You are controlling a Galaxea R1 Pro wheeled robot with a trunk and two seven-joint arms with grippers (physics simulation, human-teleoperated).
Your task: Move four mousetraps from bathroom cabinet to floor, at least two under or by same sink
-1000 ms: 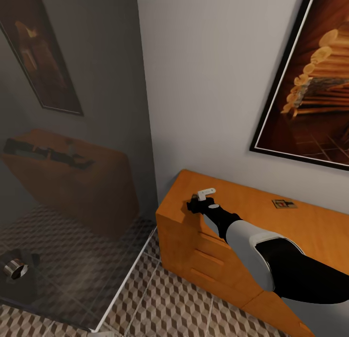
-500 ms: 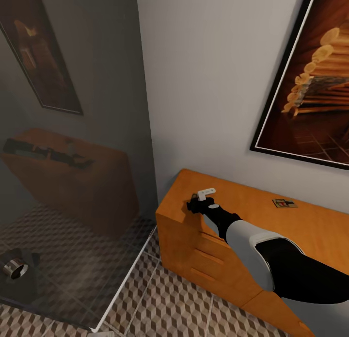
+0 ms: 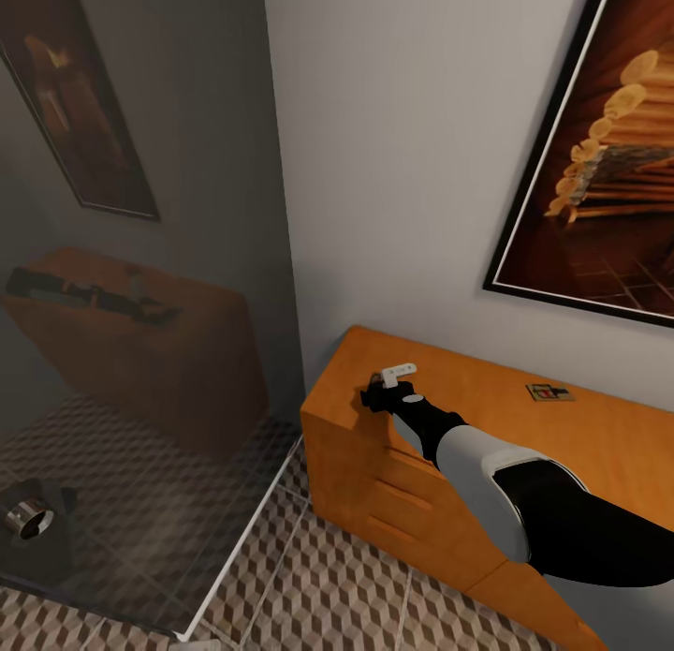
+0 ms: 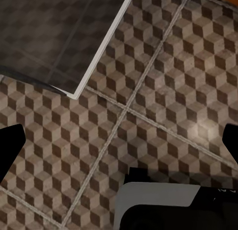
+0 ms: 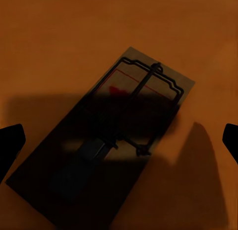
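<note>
Mousetrap (image 5: 111, 135) (red mark, no legible writing) between open right gripper (image 5: 119, 140).

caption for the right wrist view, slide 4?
Right tool, open, poised above a mousetrap lying flat on the orange-brown cabinet top.

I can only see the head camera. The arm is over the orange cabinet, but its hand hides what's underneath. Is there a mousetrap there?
Observer: Yes. The right wrist view shows a mousetrap lying flat on the cabinet top, in shadow.
Operator: Is the hand grabbing it?
Observer: No. The right gripper is open, its fingertips wide apart on either side, not touching the trap.
Operator: Where's the other hand?
Observer: The left gripper is open too, above the cube-patterned floor, holding nothing.
</note>
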